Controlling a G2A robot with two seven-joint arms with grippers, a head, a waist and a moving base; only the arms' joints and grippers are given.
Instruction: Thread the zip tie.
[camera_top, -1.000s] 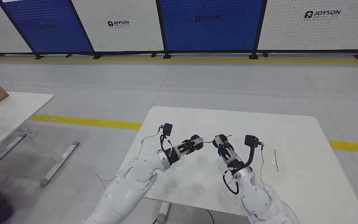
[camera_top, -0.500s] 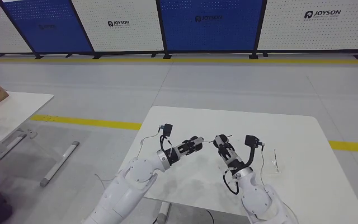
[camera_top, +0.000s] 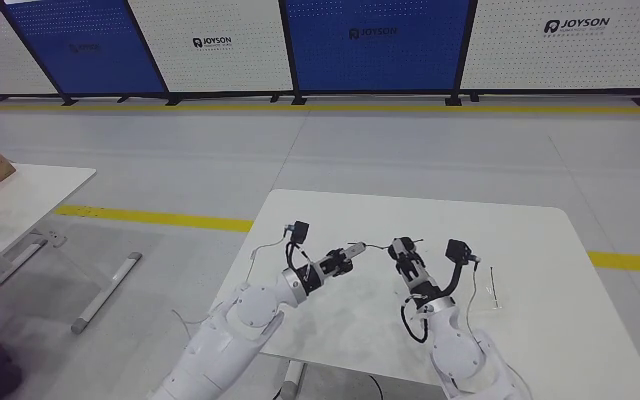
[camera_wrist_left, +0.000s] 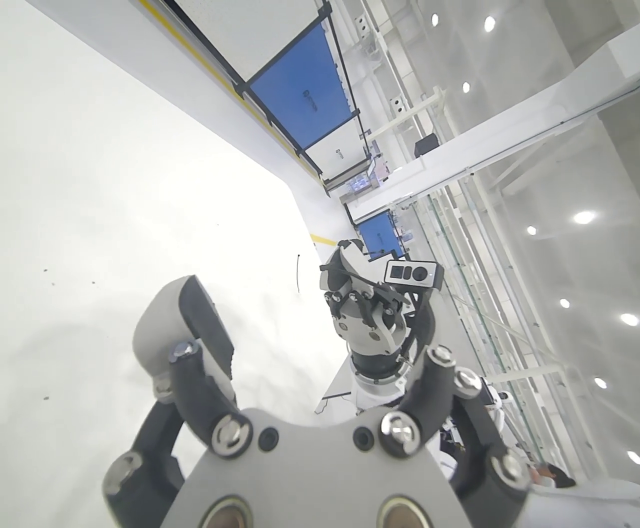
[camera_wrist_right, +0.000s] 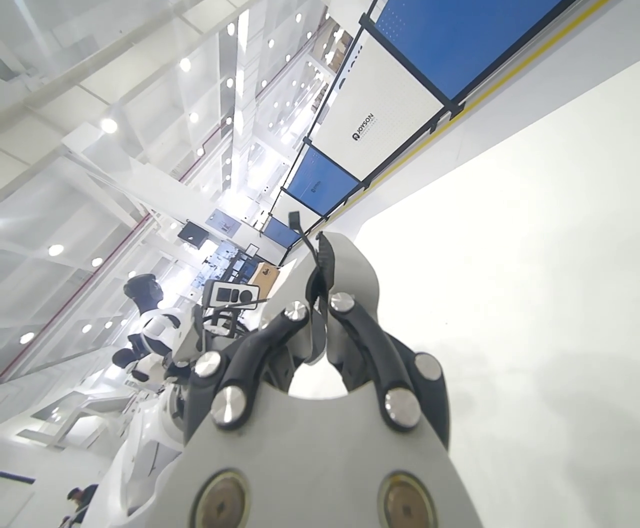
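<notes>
A thin black zip tie (camera_top: 380, 246) is held above the white table (camera_top: 330, 215) by my right gripper (camera_top: 402, 248), which is shut on it. In the right wrist view the tie's end (camera_wrist_right: 300, 231) sticks out past the closed fingertips of the right gripper (camera_wrist_right: 320, 260). My left gripper (camera_top: 350, 254) is just to the left of the tie's free end, open and holding nothing. The left wrist view shows the left gripper (camera_wrist_left: 310, 310) with its fingers (camera_wrist_left: 197, 320) spread wide, facing the right gripper (camera_wrist_left: 350, 285) and the tie (camera_wrist_left: 352, 274).
A second black zip tie (camera_top: 493, 282) lies flat on the table to the right of both arms, also seen as a thin line (camera_wrist_left: 298, 272) in the left wrist view. The table's front edge runs close under the arms.
My left gripper has opened and drawn back slightly from the tie's end. My right gripper has shifted a little to the right, keeping the tie.
</notes>
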